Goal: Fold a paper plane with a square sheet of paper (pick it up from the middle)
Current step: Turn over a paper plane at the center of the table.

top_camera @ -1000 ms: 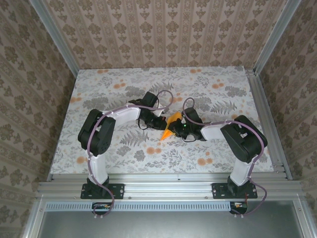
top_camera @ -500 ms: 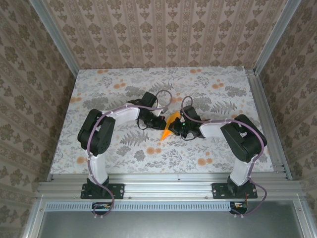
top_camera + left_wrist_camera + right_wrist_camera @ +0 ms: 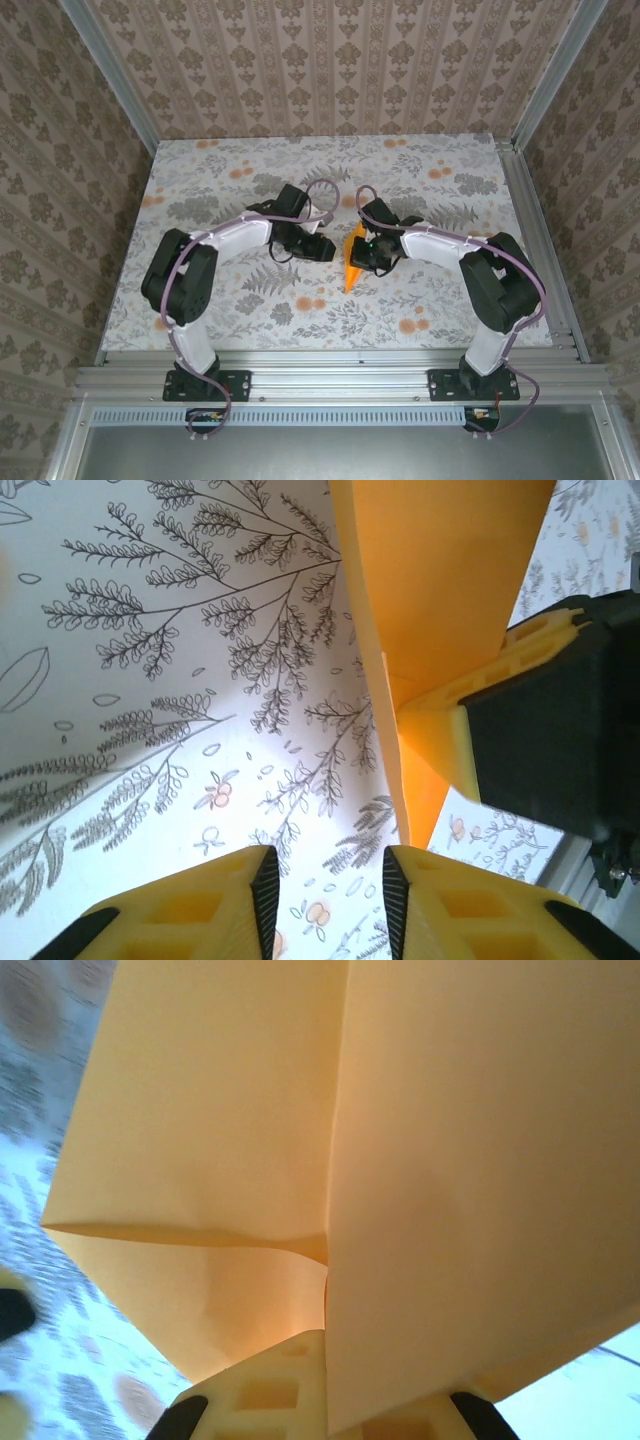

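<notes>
The orange paper (image 3: 353, 260) is a folded pointed wedge held off the floral cloth, its tip pointing toward the near edge. My right gripper (image 3: 362, 252) is shut on it; in the right wrist view the paper (image 3: 340, 1150) runs out from between the yellow fingers (image 3: 290, 1390). My left gripper (image 3: 328, 249) stands just left of the paper, open and empty. In the left wrist view its gripper (image 3: 325, 890) has only cloth between the pads, with the paper (image 3: 440, 590) and the right gripper's yellow finger (image 3: 450, 720) ahead to the right.
The grey floral cloth (image 3: 250, 300) covers the whole table. Aluminium rails (image 3: 535, 250) and patterned walls bound the sides and back. Both arms meet at the middle of the table, with open cloth all round them.
The right gripper has swung the paper to a steeper, narrower wedge. The left gripper has let go.
</notes>
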Motion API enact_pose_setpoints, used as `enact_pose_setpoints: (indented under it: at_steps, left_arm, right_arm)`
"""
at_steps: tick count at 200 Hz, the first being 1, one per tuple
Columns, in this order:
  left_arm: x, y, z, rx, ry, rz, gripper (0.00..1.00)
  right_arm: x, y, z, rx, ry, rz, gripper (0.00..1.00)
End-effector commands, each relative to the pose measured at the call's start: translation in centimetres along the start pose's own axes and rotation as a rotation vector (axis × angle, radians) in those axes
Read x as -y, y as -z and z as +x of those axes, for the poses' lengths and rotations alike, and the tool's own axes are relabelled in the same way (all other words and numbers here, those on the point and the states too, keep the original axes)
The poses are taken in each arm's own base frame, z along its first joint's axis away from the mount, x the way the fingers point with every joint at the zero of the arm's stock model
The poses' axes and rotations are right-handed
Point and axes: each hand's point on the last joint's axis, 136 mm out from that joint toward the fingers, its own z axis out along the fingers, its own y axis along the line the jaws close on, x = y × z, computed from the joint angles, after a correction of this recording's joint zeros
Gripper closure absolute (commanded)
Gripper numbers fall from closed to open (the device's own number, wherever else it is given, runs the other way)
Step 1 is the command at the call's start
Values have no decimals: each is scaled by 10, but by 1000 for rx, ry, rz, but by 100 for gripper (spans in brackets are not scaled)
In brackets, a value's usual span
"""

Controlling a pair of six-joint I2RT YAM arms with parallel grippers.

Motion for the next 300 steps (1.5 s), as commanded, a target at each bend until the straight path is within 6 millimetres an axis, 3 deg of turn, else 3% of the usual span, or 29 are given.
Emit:
enact_pose_setpoints:
  at_steps: [1,83,199,300]
  left_arm:
    - [5,19,3,41,12,14,63]
    - [-11,26,37,37,68,-18,58]
    - [-16,24,42,19,68,-21,57]
    - [-11,26,38,27,60,-2,57]
  right_arm:
    - [29,17,25,-98,116,185,100]
    - [21,-4,33,-155,206,251,89]
    - [22,-27,43,-205,241,327,83]
    - [21,-35,48,-221,282,392,81]
